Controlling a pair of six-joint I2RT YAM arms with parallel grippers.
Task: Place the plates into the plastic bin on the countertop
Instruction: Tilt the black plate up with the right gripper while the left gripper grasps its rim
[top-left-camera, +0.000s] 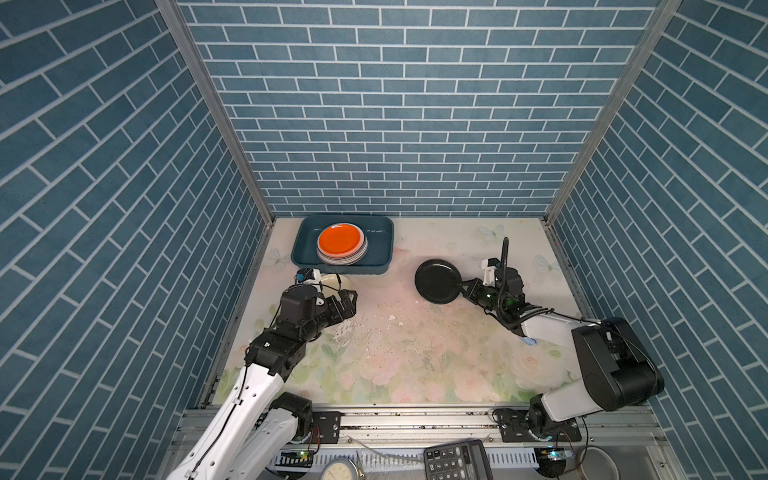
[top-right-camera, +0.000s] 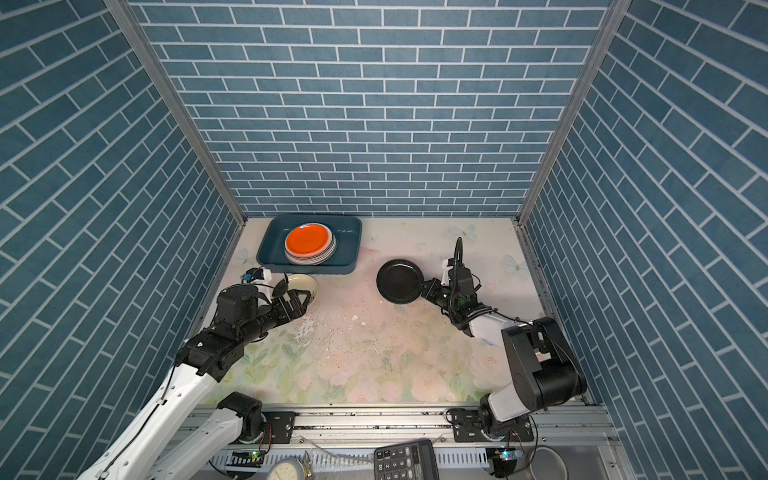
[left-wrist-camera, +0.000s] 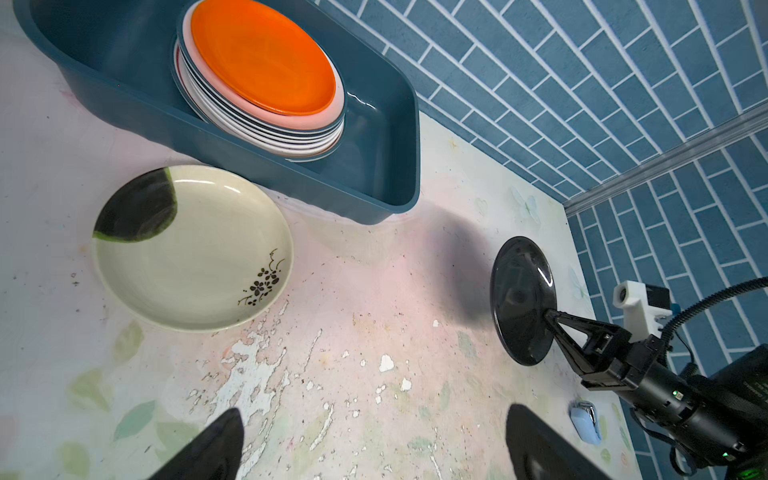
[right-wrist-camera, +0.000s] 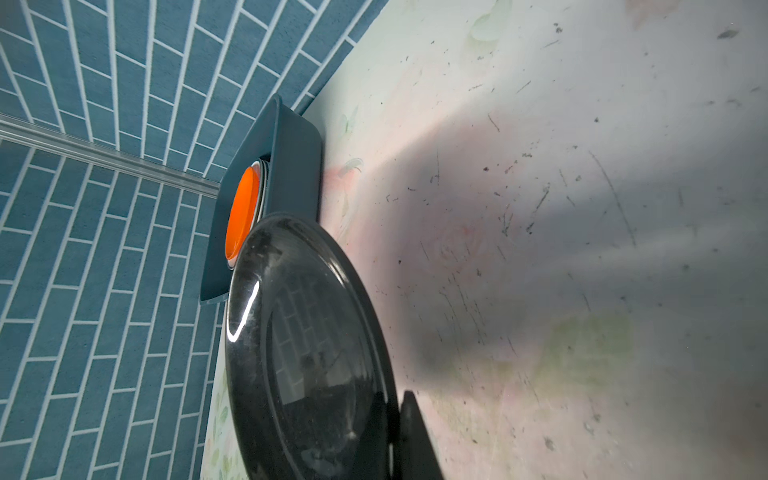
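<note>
Pale, flower-printed and scuffed, the table (top-left-camera: 415, 345) carries everything, with the dark teal plastic bin (top-left-camera: 380, 249) at its far left, close to the back wall. Inside the bin a stack of plates (top-left-camera: 341, 244), topped by an orange one, stands in the middle and leaves both sides bare. Two plates are outside it. The black plate (top-left-camera: 436, 281) is pinched at its rim by the right pincer (top-left-camera: 462, 287), jaws closed thin on that edge; the left wrist view shows it tilted and apparently off the table. From that pincer the bin lies to the left and somewhat farther back, a free strip at its nearer end, so I judge the carry runs leftward across the middle. The cream plate (left-wrist-camera: 193, 247) lies flat just beside the bin's near wall, right beyond the left pincer (top-left-camera: 348, 302), whose jaws gape wide and hold nothing; that arm is plainly the nearer to it.
</note>
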